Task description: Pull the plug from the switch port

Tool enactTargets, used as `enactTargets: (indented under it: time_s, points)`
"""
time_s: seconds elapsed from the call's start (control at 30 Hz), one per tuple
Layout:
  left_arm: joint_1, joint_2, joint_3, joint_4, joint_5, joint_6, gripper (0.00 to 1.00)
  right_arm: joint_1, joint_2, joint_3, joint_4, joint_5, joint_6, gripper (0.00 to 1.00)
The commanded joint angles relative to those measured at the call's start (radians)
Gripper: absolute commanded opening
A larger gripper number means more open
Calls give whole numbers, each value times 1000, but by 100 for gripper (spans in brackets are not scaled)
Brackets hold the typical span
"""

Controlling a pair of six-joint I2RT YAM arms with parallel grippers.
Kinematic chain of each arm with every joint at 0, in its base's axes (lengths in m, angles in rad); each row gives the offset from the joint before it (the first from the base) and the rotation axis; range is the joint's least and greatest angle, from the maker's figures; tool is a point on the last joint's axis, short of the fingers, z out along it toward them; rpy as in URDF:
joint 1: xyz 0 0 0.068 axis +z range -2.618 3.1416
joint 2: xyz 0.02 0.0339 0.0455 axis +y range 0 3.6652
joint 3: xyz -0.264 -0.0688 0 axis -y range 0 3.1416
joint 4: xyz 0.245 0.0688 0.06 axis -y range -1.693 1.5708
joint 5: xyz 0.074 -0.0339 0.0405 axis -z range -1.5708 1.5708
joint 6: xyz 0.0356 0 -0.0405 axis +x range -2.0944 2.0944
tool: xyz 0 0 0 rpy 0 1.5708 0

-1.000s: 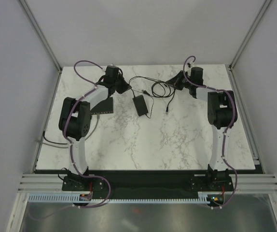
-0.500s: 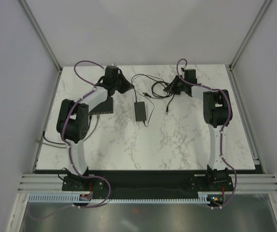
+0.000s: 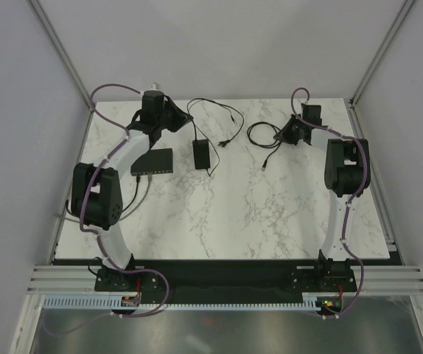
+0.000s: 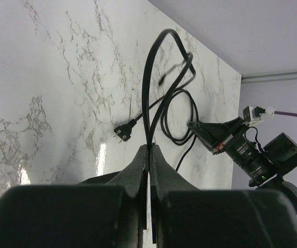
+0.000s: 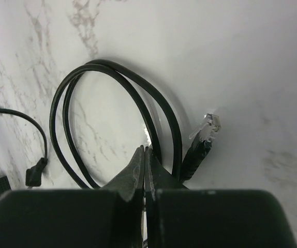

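The flat black switch (image 3: 152, 162) lies at the back left of the table, ports toward me. My left gripper (image 3: 173, 122) hovers just behind it, shut on the thin black power cord (image 4: 153, 88), which rises from the jaws (image 4: 149, 147). At the back right, my right gripper (image 3: 285, 135) is shut, its tips (image 5: 145, 150) against the inner strand of the coiled black network cable (image 5: 112, 77); I see nothing between the jaws. That cable's clear plug (image 5: 209, 125) lies loose on the marble, far from the switch.
The small black power-adapter brick (image 3: 201, 155) sits right of the switch, its two-prong mains plug (image 4: 122, 133) lying beyond it. Two thin cables (image 3: 141, 193) run from the switch's near edge toward the left table edge. Grey walls enclose three sides.
My left arm swung left with the cord, dragging the adapter brick left and uncovering the switch. My right gripper closed and moved right; the cable coil shifted right with it.
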Motion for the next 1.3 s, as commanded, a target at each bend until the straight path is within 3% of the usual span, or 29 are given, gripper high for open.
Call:
enactTargets:
  time_s: [0.0,0.23,0.6,0.73,0.8,0.83,0.97,1.03,1.27]
  points:
    - [-1,35,60,20,43,3,2,-55,-36,-43,-68,88,-43,0]
    - [-18,170,123,50,103,-50,2,-104,-62,-70,-63,85,-44,0]
    - [-52,451,405,64,270,-36,5,-130,-197,-244,253,-68,26,0]
    - [-53,500,485,-35,248,-1,28,-131,-214,-270,339,-125,48,2]
    - [-53,492,488,-64,223,44,33,-131,-213,-271,351,-139,60,3]
    - [-53,480,490,-98,211,56,42,-131,-211,-271,359,-144,65,3]
    - [-53,443,487,-144,188,128,54,-131,-208,-273,369,-151,69,4]
    - [-55,423,485,-189,177,145,68,-133,-207,-271,368,-154,65,6]
    - [-69,256,421,-256,42,272,72,-121,-227,-290,400,-167,74,15]
